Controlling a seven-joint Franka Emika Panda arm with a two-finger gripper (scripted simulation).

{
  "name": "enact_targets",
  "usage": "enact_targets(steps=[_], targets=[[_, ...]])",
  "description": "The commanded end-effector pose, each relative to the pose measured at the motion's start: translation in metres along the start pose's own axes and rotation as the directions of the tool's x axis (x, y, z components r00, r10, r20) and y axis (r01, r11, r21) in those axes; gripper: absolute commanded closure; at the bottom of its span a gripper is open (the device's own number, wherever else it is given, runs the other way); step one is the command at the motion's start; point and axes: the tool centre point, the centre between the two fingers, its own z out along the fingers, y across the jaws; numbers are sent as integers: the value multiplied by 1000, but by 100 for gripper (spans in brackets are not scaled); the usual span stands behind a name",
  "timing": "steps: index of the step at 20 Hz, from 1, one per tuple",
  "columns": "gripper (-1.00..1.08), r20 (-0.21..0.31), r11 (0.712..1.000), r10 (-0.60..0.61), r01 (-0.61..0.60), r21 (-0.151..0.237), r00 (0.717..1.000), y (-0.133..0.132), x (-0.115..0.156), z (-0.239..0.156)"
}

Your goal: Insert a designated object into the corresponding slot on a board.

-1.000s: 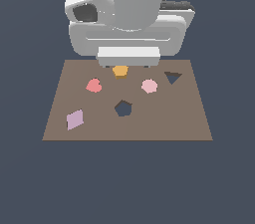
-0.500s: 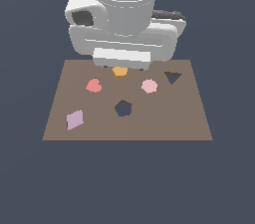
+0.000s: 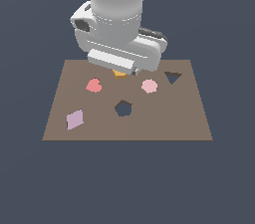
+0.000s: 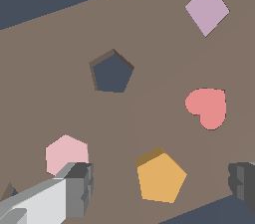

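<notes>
The gripper (image 4: 159, 188) is hanging open around the orange block (image 4: 160, 177), not touching it. The block is lying on the brown board (image 3: 189, 118). The pentagon hole (image 3: 123, 108) is sitting empty.

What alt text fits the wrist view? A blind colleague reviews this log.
Open gripper with its grey fingers straddling a small orange pentagon block on a flat brown board. Beyond lie a dark pentagon slot, red heart, pink hexagon and lilac diamond.
</notes>
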Motion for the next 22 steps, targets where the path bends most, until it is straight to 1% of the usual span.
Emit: enact_targets(steps=[1,6,11,17,22], targets=[[-92,4,996,89,-89,2,996,5,-8,13],[-92,12,971,240,-240,6,971,12,-23,34],[-92,18,937,349,-349,8,937,15,-34,51],[-92,23,905,424,-425,10,905,16,-43,63],[-92,24,896,443,-444,11,896,16,-45,66]])
